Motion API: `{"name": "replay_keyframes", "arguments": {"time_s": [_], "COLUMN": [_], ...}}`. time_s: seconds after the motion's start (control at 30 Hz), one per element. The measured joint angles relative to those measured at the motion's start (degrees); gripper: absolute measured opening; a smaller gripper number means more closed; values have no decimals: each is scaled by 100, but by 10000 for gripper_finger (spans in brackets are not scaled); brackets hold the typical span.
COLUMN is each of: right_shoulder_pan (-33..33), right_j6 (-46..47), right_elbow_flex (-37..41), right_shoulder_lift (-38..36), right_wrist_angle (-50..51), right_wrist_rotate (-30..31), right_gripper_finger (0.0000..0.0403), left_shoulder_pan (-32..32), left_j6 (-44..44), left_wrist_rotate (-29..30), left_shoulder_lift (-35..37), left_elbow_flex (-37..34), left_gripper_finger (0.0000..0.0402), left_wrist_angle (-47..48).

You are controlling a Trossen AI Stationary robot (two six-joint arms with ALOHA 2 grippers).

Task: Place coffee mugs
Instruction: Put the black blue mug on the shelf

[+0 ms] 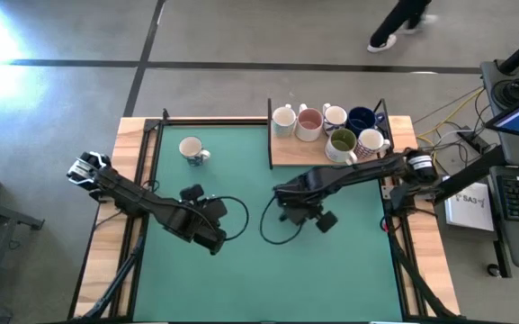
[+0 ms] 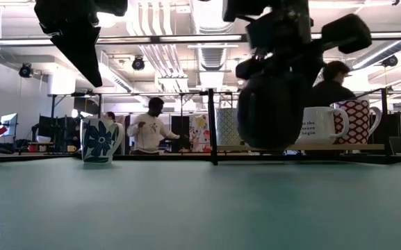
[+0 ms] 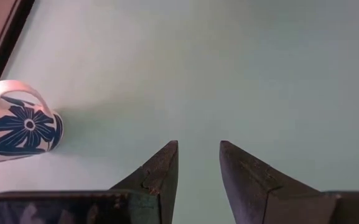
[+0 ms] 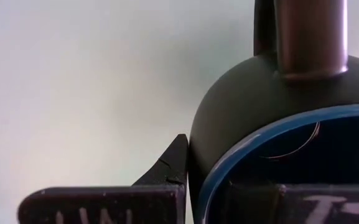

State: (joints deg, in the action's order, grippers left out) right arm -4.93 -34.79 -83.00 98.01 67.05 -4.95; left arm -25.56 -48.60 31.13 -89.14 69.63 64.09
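My right gripper's (image 4: 229, 180) far finger is hidden inside the dark mug (image 4: 272, 124), whose lower half the frame cuts off. From above my arm covers that mug. The flowered mug (image 3: 17, 127) is cropped in my left wrist view.

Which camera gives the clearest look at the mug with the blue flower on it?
The left wrist view: the flower mug fills a corner, petals and handle plain, though its edge is cut off. The low view shows the whole mug upright on the table, smaller. The high view shows its rim, handle and some of its side from above. The right wrist view misses it.
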Motion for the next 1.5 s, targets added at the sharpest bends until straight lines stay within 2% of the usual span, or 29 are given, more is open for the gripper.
{"name": "replay_keyframes", "arguments": {"time_s": [0.2,0.47,0.77,1.03,1.27,1.5], "right_shoulder_pan": [-4,-2,-7,-11,-19,-57], "right_j6": [-673,-641,-696,913,2316,3334], "right_elbow_flex": [0,7,13,6,-70,-76], "right_shoulder_lift": [-233,-37,198,187,187,187], "right_wrist_angle": [2,18,29,48,109,101], "right_wrist_rotate": [2,4,84,80,-763,-1080], "right_gripper_finger": [21,71,82,98,105,105], "left_shoulder_pan": [2,4,4,4,4,4], "left_j6": [1,2,7,7,7,7], "left_wrist_rotate": [92,94,123,131,134,134], "left_shoulder_lift": [0,0,0,0,0,0], "left_elbow_flex": [0,0,0,0,0,0], "left_gripper_finger": [100,100,100,100,100,100], "left_wrist_angle": [-5,-13,-12,-10,-11,-11]}}
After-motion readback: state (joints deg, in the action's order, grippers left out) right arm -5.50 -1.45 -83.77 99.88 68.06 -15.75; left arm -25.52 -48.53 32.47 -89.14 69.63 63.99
